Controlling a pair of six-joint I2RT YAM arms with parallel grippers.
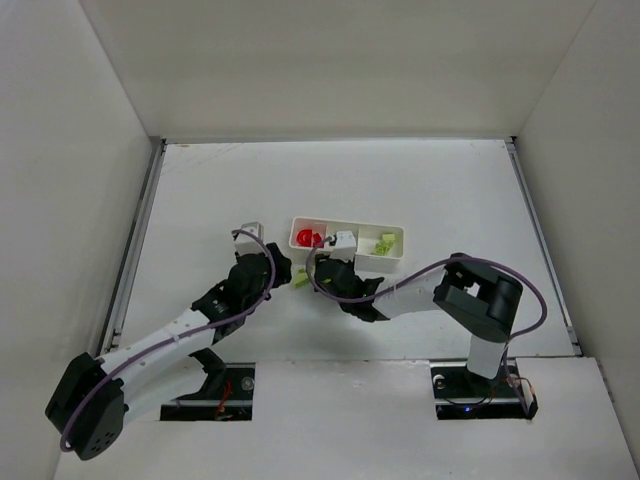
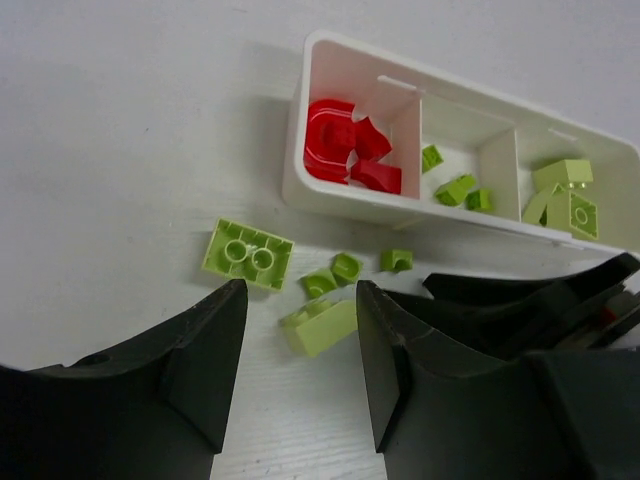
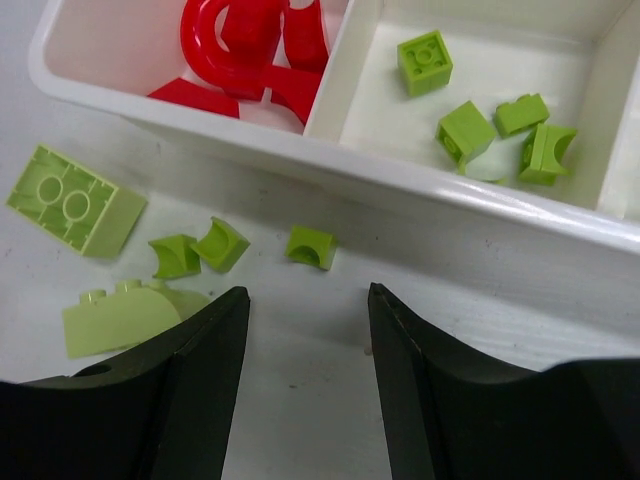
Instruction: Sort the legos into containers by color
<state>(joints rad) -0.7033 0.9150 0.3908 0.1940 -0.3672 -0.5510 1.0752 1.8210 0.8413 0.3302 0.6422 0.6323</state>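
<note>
The white tray (image 1: 398, 232) lies mid-table with its three containers in a row. Red legos (image 2: 345, 155) fill the left one. Small green legos (image 3: 465, 130) lie in the middle one, and larger green ones (image 2: 565, 195) in the right one. Several loose green legos rest on the table just in front of the tray: a flat square brick (image 2: 247, 254), a sloped brick (image 2: 322, 325) and small arched pieces (image 3: 311, 247). My left gripper (image 2: 300, 290) is open, with the sloped brick lying between its tips. My right gripper (image 3: 307, 290) is open, with a small arched piece just ahead of its tips.
Both grippers (image 1: 290, 272) (image 1: 325, 274) crowd together at the tray's near left corner. The right arm's dark fingers (image 2: 540, 290) show beside the left gripper. The left arm's white camera housing shows left of the tray. White walls enclose the table.
</note>
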